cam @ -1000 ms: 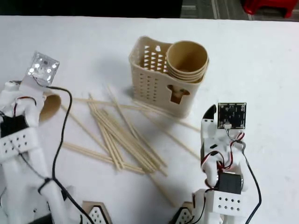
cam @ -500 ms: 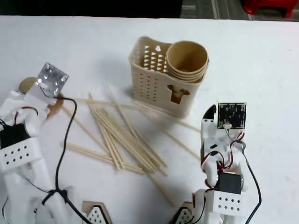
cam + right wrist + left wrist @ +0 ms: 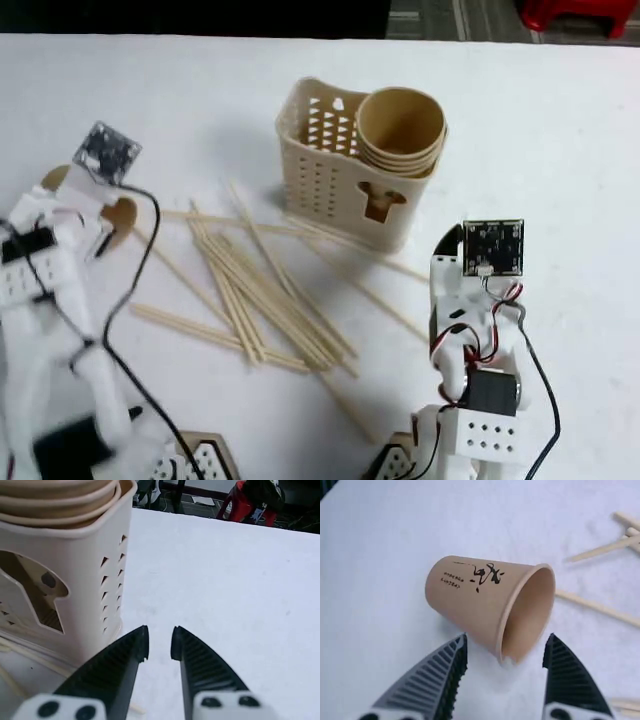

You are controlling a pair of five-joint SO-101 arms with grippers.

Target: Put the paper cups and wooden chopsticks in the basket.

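Left claw (image 3: 502, 652) spread open, flanking the rim of a tipped paper cup (image 3: 480, 600). Right claw (image 3: 160, 642), slightly parted and empty, sits at 4 o'clock from the basket (image 3: 65, 585).

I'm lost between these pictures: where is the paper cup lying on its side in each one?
High view: paper cup far left on the table, partly under the left arm.
Left wrist view: the cup lies mid-picture, on its side just ahead of the open left gripper.
Right wrist view: this camera faces the basket instead.
Shared landmark: the chopsticks beside the cup.
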